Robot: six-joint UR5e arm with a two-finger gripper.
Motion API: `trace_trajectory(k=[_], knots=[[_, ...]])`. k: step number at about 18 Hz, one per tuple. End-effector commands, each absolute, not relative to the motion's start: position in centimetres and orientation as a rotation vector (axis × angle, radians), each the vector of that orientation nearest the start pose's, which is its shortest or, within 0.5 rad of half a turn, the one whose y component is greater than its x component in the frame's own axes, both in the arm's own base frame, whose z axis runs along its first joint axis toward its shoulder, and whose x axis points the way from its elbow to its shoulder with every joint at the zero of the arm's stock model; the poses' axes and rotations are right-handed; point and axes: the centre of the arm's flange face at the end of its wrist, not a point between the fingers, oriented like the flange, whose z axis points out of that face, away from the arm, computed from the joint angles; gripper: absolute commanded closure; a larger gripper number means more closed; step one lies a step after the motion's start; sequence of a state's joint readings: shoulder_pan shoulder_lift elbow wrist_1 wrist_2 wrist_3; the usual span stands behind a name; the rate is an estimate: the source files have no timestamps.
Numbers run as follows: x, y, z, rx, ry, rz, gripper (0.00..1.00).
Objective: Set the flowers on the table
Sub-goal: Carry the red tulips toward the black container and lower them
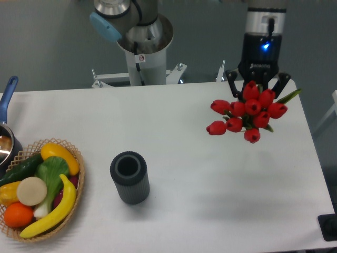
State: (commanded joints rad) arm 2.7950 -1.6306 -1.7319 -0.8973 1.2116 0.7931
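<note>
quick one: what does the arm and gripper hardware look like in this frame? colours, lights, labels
The arm has silver-grey joints with a light-blue cap, on a white pedestal bearing a small red-and-white label. The gripper is black with two dark angular fingers; its wrist section is silver, with a black cable and a glowing blue light.
</note>
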Motion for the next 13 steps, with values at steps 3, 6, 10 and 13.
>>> trace_trajectory(k=[3,6,10,13], knots=[[-44.3,34.5,44.8,-2.649,-0.46,0.272,0.6],[-43.3,35.1,42.9,-2.754,-0.454,0.318,0.59],[-43.0,36.5,40.9,-2.83,-0.435,0.334,0.6],[-43.7,37.2,38.5,-2.896,-0.432,0.331,0.6]])
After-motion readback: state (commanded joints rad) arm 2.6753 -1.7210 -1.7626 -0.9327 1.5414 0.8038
